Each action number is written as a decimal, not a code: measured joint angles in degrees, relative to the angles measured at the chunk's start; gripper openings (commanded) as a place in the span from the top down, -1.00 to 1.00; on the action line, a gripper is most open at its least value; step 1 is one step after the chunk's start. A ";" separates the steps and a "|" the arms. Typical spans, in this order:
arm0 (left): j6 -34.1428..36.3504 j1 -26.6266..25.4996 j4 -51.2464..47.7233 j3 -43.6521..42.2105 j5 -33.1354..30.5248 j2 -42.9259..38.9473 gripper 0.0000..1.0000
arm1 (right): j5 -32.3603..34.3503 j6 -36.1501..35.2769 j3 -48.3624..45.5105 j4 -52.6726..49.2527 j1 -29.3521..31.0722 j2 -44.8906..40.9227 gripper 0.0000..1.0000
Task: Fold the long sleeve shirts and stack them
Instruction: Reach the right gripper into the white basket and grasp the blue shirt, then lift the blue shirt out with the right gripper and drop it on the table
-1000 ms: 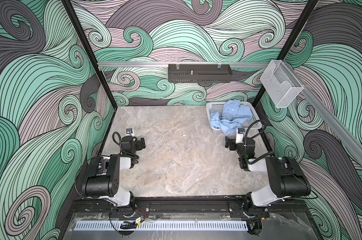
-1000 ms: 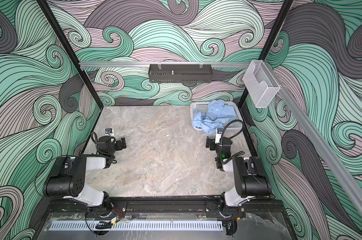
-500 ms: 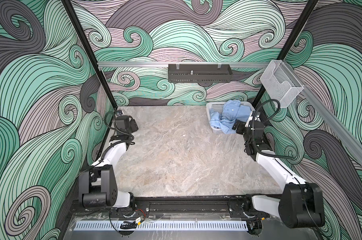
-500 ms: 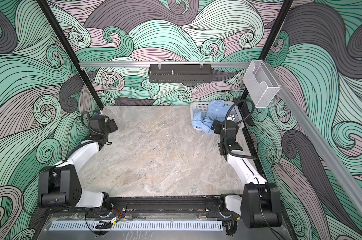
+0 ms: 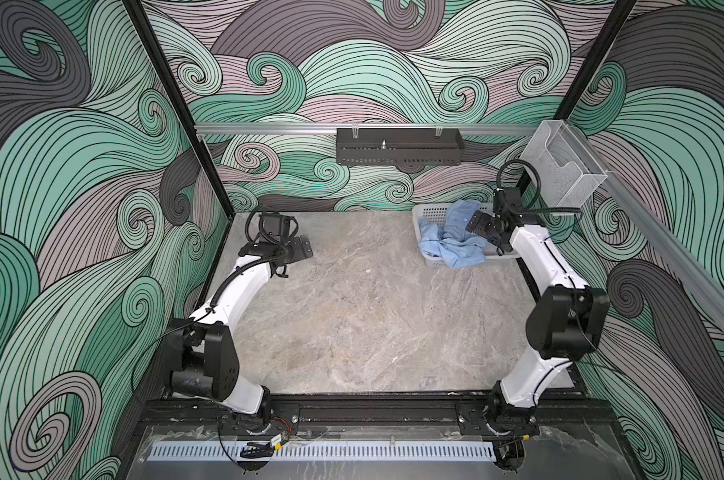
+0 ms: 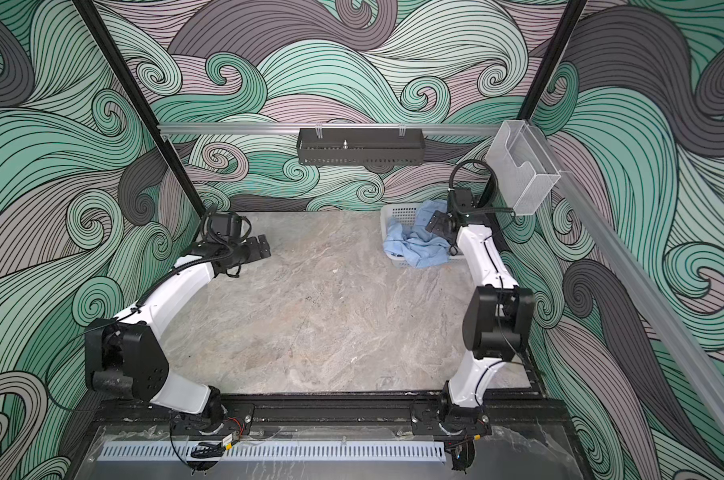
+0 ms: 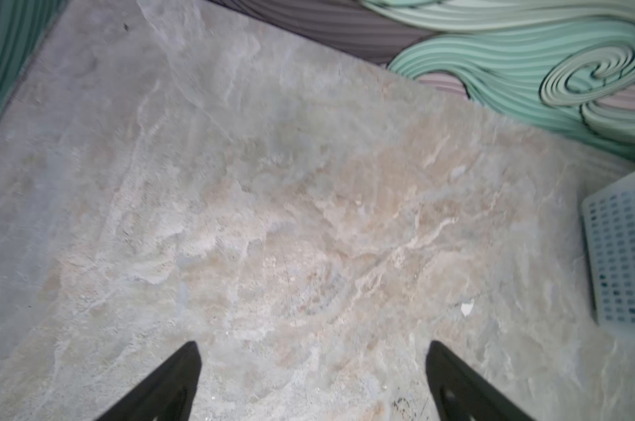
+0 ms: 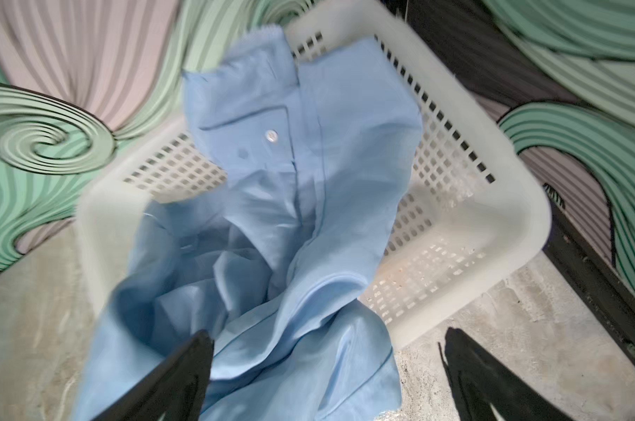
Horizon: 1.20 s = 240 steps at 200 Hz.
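Grey-beige marble-look tabletop [image 5: 352, 324], seen in both top views. White perforated plastic basket [image 5: 430, 213] sits on it in far right corner, nr back wall. Crumpled light blue thin-fabric button-up shirt [image 5: 456, 245] spills over basket's near rim, hem touching tabletop. Tiny white fleck [image 5: 368, 270] on top, left of basket.

Both top views: bright, even, diffuse light — shadows on the table [image 5: 352, 316] faint and soft-edged, detail sharp. Wrist views: softer (right wrist worst), with motion blur smearing the basket [image 8: 509, 207] rim and the wall pattern [image 8: 53, 138]
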 measured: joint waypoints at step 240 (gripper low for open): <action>11.96 -0.63 -10.36 8.33 -4.09 -19.50 -0.72 | -16.74 -2.73 35.36 -8.17 12.48 -10.34 1.00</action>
